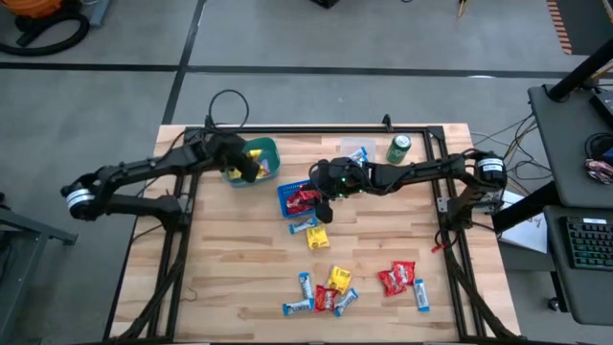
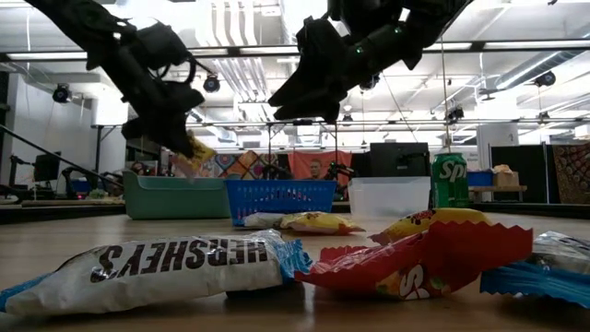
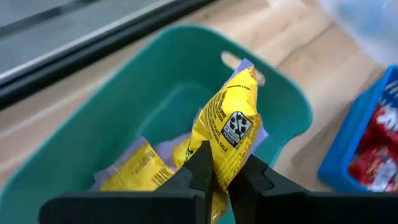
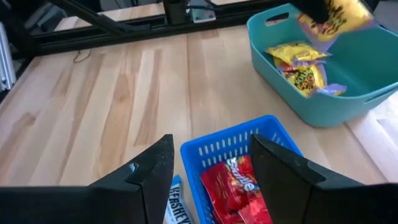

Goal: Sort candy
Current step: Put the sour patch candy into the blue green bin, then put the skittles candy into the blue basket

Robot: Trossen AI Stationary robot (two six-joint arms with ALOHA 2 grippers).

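Observation:
My left gripper [image 3: 224, 177] hangs over the teal basket [image 1: 264, 153] at the table's far left, shut on a yellow candy [image 3: 227, 124]. More yellow candies [image 3: 134, 171] lie in that basket. My right gripper [image 4: 211, 177] stands open above the blue basket [image 1: 295, 199], which holds red candies [image 4: 239, 186]; nothing is between its fingers. Loose candies lie on the table: a blue-and-white bar [image 1: 303, 227], a yellow one [image 1: 318, 239] and a mixed cluster [image 1: 326, 290] near the front edge. My left gripper pinches the yellow candy's upper end [image 3: 219, 167] between its two fingers, which slant down from the table's left. The wrapper hangs down past the fingertips, lifted clear above the teal basket's opening.
A green can [image 1: 399, 147] and a clear container [image 1: 359, 153] stand at the far edge, right of the baskets. Red candies [image 1: 396, 278] and a blue-and-white bar [image 1: 421, 294] lie front right. A black frame [image 1: 316, 129] rims the table.

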